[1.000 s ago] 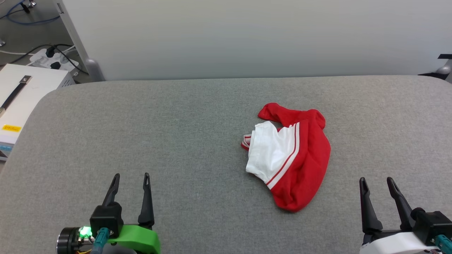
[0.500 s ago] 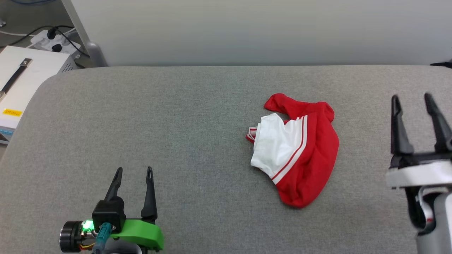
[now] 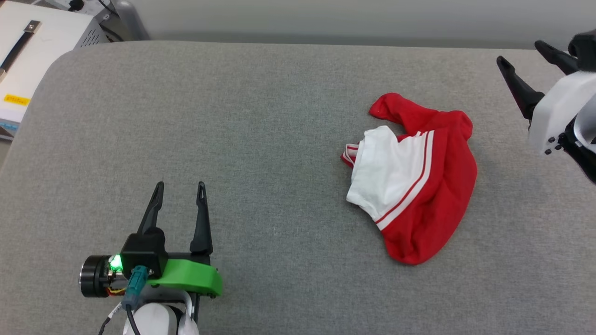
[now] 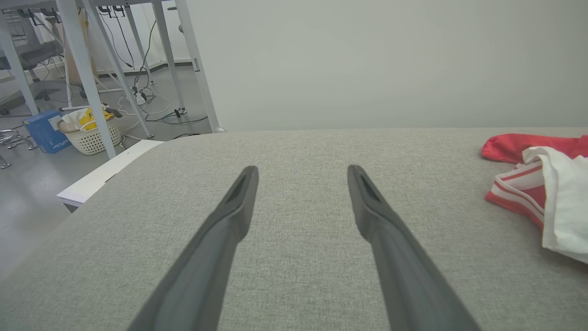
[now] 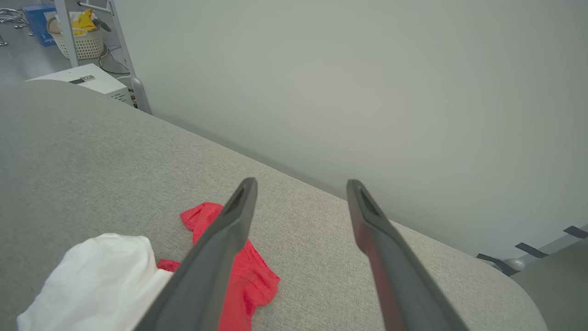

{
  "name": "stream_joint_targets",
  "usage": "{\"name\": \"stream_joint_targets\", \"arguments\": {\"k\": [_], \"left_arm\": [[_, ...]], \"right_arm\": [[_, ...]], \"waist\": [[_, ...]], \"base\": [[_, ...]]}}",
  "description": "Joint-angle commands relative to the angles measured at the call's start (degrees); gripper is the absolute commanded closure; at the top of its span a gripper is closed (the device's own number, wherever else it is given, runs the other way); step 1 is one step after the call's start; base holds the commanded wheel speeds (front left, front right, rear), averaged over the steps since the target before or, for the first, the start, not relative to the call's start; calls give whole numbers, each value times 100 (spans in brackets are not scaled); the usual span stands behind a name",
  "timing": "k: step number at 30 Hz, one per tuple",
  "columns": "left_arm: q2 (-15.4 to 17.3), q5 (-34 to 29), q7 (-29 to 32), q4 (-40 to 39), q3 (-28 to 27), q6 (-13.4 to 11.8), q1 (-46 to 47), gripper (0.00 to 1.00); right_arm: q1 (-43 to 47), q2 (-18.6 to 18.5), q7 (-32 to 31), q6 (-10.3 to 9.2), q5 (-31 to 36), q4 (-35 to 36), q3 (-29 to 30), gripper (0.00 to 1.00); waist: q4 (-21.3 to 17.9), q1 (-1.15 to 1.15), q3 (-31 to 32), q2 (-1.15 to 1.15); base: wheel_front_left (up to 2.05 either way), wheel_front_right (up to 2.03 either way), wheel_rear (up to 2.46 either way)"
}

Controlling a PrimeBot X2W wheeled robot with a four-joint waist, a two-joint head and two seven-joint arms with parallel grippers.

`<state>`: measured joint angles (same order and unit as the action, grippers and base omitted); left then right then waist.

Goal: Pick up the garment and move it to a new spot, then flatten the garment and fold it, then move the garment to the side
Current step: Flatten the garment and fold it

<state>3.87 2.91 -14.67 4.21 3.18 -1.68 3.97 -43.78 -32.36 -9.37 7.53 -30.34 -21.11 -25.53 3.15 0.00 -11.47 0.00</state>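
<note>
Garment: crumpled red-and-white heap on grey padded surface; well to the right of left gripper, just left of right gripper, touching neither.
Left gripper: fingers spread wide, empty.
Right gripper: fingers spread wide, empty, clear of the fabric.

Table: grey fabric top, rounded corners.
On it: one shirt, red and white, crumpled in a heap.
Shirt's place: well right of the left hand, nearer the right hand, touching neither.
</note>
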Motion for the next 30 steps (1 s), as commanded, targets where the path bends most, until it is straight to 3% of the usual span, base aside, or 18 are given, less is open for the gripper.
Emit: {"name": "stream_joint_targets", "arguments": {"k": [1, 6, 10, 19, 24, 25, 26, 30], "left_arm": [[-29, -44, -33, -49, -2, 29, 143, 0], [-61, -22, -33, -128, 70, 7, 345, 0], [-79, 11, -33, -166, 135, -20, 468, 0], [-96, 84, -33, -158, 259, -98, 672, 0], [-98, 121, -33, -134, 258, -159, 654, 0], [-98, 119, -33, -122, 246, -161, 648, 0], [-98, 115, -33, -113, 238, -157, 645, 0], [-99, 101, -33, -62, 228, -141, 615, 0]], "right_arm": [[-214, -142, -332, -4, -244, -75, -273, 0], [-825, -566, -1827, -4, -1121, -371, -1446, 0], [-1162, -640, -2472, -4, -1471, -616, -2062, 0], [-1158, -495, -3016, -4, -1810, -1370, -3331, 0], [-1097, -477, -2830, -4, -2041, -1380, -3738, 0], [-1134, -489, -2741, -4, -2044, -1370, -3793, 54], [-1173, -503, -2652, -4, -2051, -1366, -3840, 100], [-1404, -554, -2021, -4, -2104, -1340, -3891, 100]], "waist": [[158, 0, -260, 0], [312, 0, -549, 0], [421, 0, -778, 0], [612, 0, -1114, 0], [558, 0, -1065, 0], [537, 0, -1040, 0], [517, 0, -1010, 0], [428, 0, -791, 0]], "base": [[0, 0, 0], [0, 0, 0], [0, 0, 0], [0, 0, 0], [0, 0, 0], [0, 0, 0], [0, 0, 0], [0, 0, 0]]}}
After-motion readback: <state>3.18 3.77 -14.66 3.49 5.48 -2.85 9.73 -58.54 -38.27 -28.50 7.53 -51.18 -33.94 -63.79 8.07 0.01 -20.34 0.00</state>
